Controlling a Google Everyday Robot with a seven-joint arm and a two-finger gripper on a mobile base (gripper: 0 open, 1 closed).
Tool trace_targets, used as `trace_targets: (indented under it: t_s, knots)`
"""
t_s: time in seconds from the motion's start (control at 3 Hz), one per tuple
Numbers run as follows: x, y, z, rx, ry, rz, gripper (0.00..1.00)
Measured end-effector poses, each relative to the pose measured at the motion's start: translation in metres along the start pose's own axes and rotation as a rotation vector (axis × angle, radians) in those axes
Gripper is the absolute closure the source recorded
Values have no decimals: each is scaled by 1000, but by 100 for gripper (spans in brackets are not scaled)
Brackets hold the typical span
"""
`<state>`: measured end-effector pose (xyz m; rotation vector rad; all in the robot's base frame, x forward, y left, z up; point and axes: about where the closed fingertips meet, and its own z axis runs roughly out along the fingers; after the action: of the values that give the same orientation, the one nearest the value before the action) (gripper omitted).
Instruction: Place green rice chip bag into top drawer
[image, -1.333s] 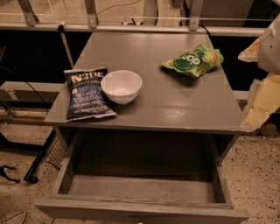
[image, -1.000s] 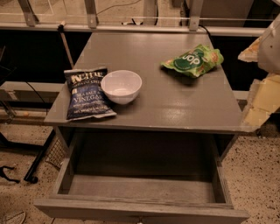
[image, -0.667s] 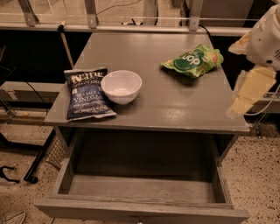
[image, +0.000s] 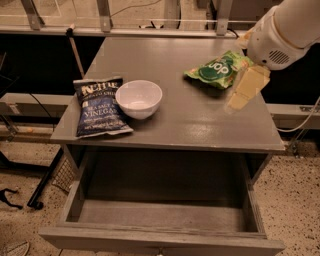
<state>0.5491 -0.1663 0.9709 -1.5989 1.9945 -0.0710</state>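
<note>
The green rice chip bag (image: 219, 69) lies flat on the gray table top (image: 170, 120), at its right side toward the back. The top drawer (image: 160, 212) is pulled out below the table's front edge and shows a bare inside. My gripper (image: 246, 89) hangs from the white arm (image: 285, 35) at the upper right. It is over the table's right side, just right of and a little in front of the green bag, and holds nothing that I can see.
A dark blue chip bag (image: 101, 106) lies at the table's front left, with a white bowl (image: 139, 98) next to it on its right. A railing (image: 125, 27) runs behind the table. Speckled floor lies on both sides.
My arm and gripper have swung in from the right edge of the view, leftward and up over the table's right side, closer to the green bag. The bags, bowl and drawer have not moved.
</note>
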Motion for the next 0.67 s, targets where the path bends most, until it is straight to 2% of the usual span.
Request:
trace_targets:
  t_s: [0.67]
  knots:
    - [4, -6, 8, 12, -19, 18, 0]
